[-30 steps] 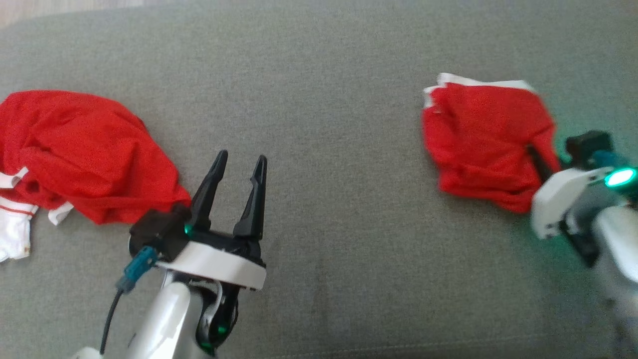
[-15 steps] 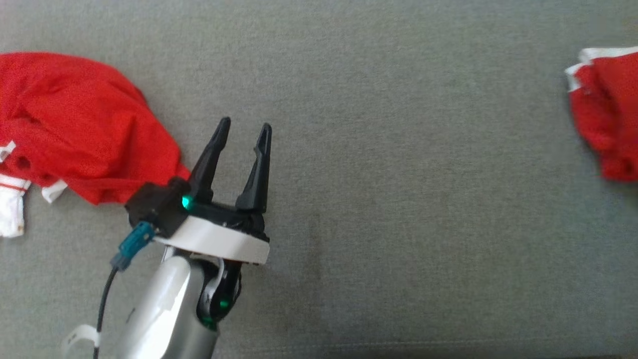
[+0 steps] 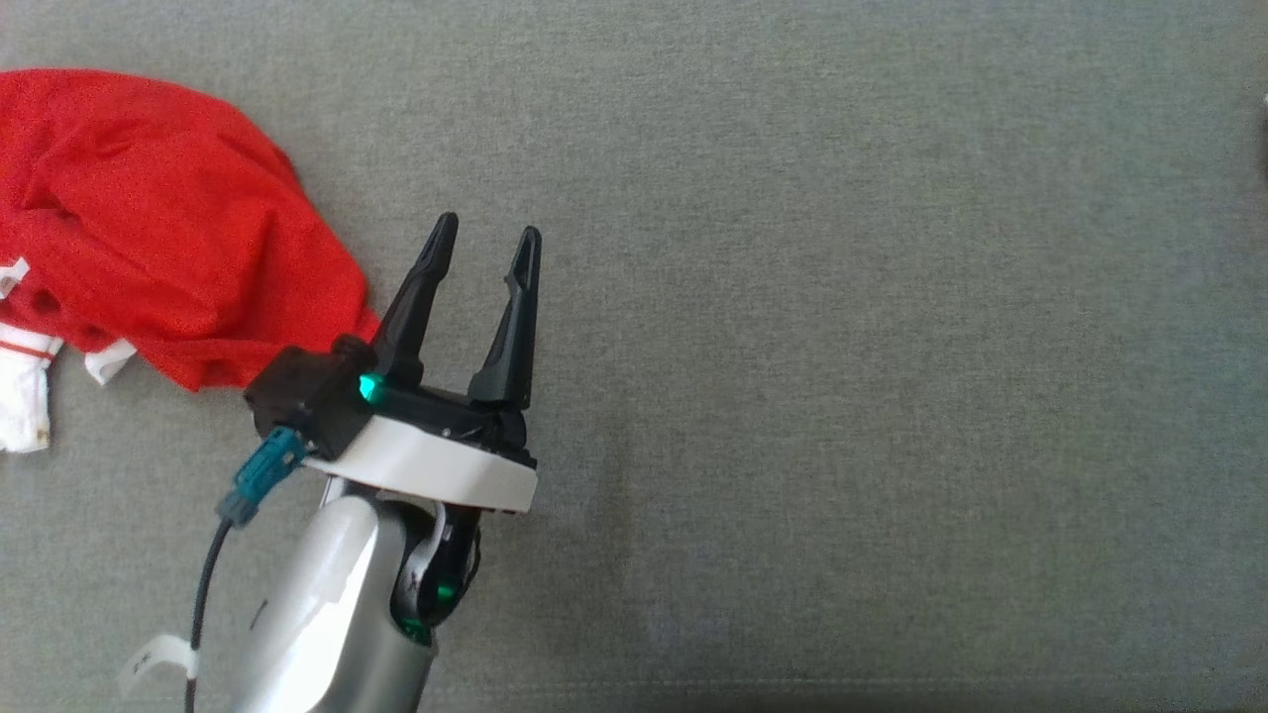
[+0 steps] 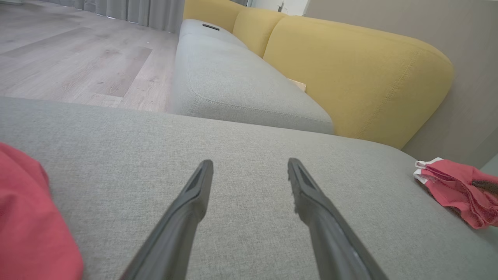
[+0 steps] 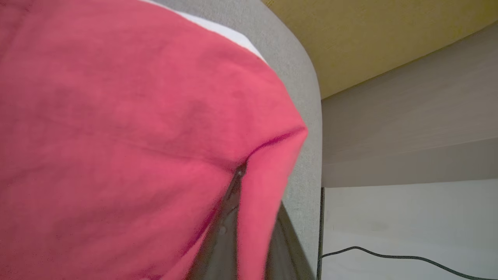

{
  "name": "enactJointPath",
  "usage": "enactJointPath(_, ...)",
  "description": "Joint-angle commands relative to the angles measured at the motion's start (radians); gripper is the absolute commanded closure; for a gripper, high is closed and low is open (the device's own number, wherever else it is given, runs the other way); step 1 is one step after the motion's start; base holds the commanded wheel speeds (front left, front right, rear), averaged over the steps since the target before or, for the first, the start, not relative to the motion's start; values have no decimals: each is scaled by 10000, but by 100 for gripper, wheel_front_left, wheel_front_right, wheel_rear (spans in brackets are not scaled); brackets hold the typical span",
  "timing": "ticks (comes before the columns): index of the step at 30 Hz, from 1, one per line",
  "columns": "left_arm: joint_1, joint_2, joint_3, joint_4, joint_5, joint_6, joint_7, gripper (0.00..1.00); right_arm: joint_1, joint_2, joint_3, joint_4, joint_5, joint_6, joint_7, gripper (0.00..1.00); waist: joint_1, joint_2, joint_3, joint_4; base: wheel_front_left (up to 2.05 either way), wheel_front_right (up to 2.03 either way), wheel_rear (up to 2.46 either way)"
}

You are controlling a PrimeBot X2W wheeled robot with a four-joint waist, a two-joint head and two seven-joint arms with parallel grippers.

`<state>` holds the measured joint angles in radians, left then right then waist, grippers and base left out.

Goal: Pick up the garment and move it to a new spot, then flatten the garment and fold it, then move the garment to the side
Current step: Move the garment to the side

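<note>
Lower left of head view, left gripper (image 3: 488,228): fingers spread, nothing between them, over the grey seat cushion (image 3: 842,347).
Head view, crumpled red garment (image 3: 149,228): upper left, just beside the left gripper's base. We count it as a separate piece.
Left wrist view, folded garment (image 4: 455,190): red with white trim, at the far right edge of frame. It is well apart from the left gripper (image 4: 249,162) and lower right of the yellow backrest (image 4: 350,77).
Right wrist view, right gripper (image 5: 249,194): pressed together on a fold of the folded garment (image 5: 116,136), which covers left and centre of frame.
Key relation: we judge the right arm owns the move. The cushion edge runs just right of the cloth, so set-down room looks tight.
Long axis: we cannot tell.
Writing: none legible in any view.
</note>
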<state>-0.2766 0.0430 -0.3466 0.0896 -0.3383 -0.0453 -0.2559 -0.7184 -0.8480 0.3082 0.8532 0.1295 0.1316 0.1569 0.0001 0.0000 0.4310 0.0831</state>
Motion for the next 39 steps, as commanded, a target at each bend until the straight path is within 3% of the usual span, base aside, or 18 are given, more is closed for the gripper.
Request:
enactJointPath(1, -269, 72, 269, -315, 16, -19, -59, 0, 73, -305, -65, -92, -111, -9, -142, 0, -1, 0, -54, -32, 0, 0, 0)
enactJointPath(9, -120, 72, 437, -211, 111, -64, -59, 0, -23, 714, -1013, -323, -815, -9, -519, 0, -1, 0, -753, -313, 0, 0, 0)
enactJointPath(18, 410, 72, 997, -299, 188, -57, -59, 0, 536, 3277, -2356, -1933, -361, -9, -1667, 0, -1, 0, -2082, -630, 0, 0, 0)
enactJointPath(25, 898, 72, 1455, -466, 286, -11, -59, 0, 1771, 5167, -2993, -3770, 235, -9, -2496, 0, -1, 0, -2861, -717, 0, 0, 0)
enactJointPath(31, 1295, 72, 1599, -514, 250, 22, -59, 0, 3091, 6177, -3130, -5087, 423, -9, -3084, 0, -1, 0, -3274, -597, 0, 0, 0)
enactJointPath(39, 2135, 72, 1637, -458, 173, 119, -59, 0, 4880, 7371, -3181, -5821, 791, -9, -3851, 0, -1, 0, -3855, -447, 0, 0, 0)
